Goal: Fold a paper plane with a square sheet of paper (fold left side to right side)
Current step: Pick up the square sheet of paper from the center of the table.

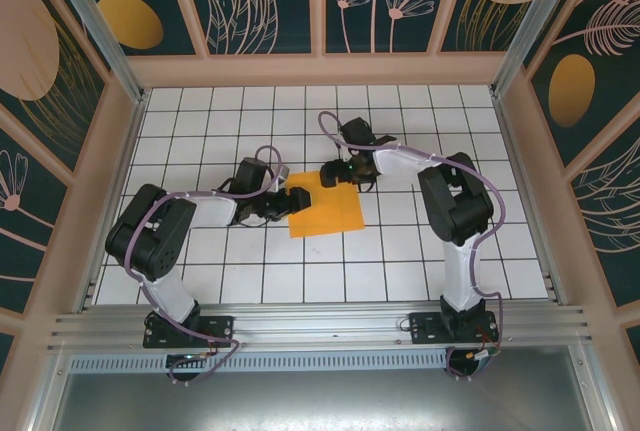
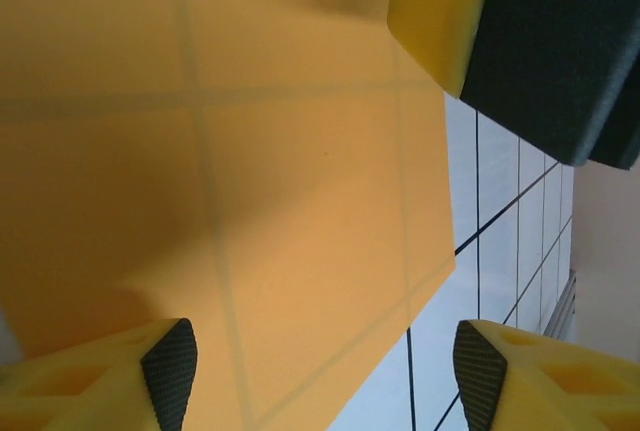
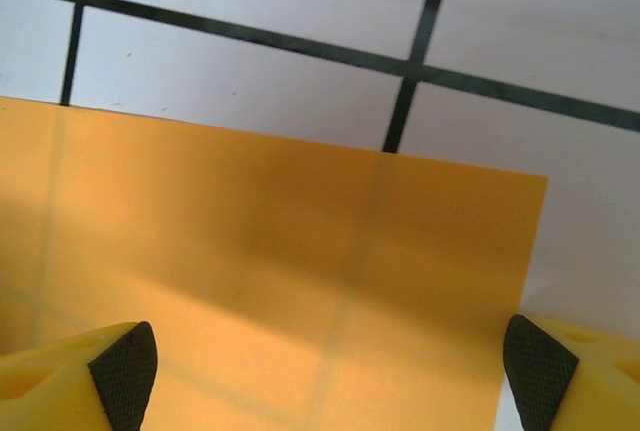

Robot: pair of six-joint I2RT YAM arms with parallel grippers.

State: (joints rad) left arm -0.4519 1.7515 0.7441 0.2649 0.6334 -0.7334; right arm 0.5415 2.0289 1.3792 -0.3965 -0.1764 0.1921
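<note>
While the square sheet of paper (image 1: pixel 326 211) is lying flat near the middle of the tiled counter (image 1: pixel 200 131), the left fingers (image 1: pixel 283 203) are poised at its left edge. They are spread wide and gripping nothing, with the paper stretching away to their right. At the sheet's far edge, the right fingers (image 1: pixel 338 173) are also standing wide apart and holding nothing. Being square, the sheet is showing no long axis. Its left edge is the one needing to travel rightward, and the left arm is sitting nearer that edge, so the lift probably falls to it.
</note>
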